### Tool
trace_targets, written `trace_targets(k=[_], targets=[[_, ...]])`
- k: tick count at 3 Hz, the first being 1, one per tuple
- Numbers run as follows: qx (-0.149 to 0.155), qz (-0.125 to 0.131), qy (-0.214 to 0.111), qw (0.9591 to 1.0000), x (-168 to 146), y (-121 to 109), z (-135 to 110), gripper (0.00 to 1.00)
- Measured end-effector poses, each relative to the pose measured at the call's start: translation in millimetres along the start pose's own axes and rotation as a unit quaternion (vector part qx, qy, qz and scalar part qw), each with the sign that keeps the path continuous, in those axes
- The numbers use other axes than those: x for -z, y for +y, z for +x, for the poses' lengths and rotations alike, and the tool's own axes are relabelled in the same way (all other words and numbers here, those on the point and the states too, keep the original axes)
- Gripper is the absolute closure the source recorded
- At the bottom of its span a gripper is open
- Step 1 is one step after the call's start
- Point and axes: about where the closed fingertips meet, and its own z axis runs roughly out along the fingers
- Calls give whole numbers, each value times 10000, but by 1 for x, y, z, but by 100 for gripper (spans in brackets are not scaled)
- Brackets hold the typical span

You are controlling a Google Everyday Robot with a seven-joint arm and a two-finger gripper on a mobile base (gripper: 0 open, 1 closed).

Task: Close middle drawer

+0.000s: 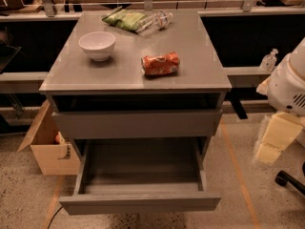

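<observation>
The middle drawer (140,202) of the grey cabinet (119,73) is pulled far out toward me. Its grey box interior (140,168) is bare and its flat front faces me at the bottom of the view. The drawer above it (138,124) stands slightly out, with a dark gap under the cabinet top. My white arm (288,82) is at the right edge. My gripper (274,140), a pale blocky part, hangs below it to the right of the cabinet, apart from the drawer.
On the cabinet top are a white bowl (97,45), an orange can on its side (160,64), a green chip bag (125,19) and a lying plastic bottle (156,21). A cardboard box (50,149) stands on the floor at the left. A chair caster (283,178) is at the lower right.
</observation>
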Motion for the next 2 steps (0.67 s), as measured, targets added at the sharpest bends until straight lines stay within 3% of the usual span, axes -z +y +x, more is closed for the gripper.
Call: trace_targets(k=[1, 2], targets=[[-360, -422, 275, 9981, -49, 29, 16, 0], [-842, -832, 559, 9914, -100, 67, 32, 0]])
